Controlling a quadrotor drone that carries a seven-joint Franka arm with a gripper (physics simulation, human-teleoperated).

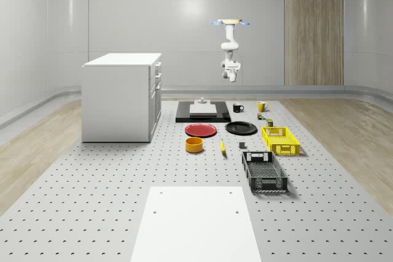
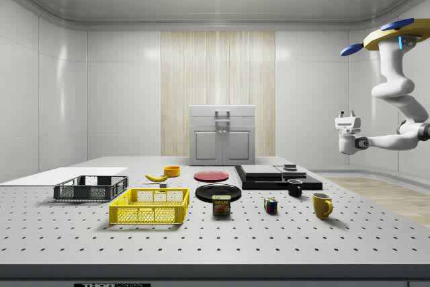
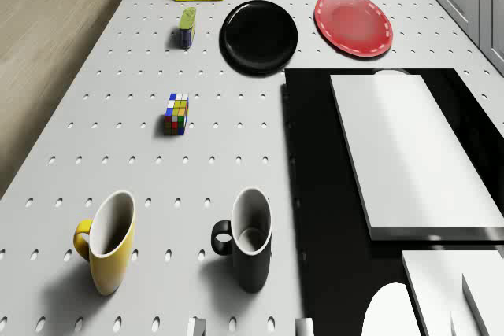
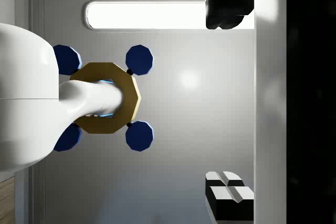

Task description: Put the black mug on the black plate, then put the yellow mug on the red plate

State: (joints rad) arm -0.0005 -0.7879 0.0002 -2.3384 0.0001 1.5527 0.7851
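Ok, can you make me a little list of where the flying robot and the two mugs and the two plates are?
drone: hovering high above the table's far end
end effector: in the air, holding nothing
black mug: on the table, beside the black slab
yellow mug: on the table, next to the black mug
black plate: bare
red plate: bare, beside the black plate

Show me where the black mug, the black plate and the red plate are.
black mug (image 3: 252,261), drone view, on its outer wall.
black plate (image 3: 259,35), drone view, on its flat middle.
red plate (image 3: 353,24), drone view, on its flat middle.
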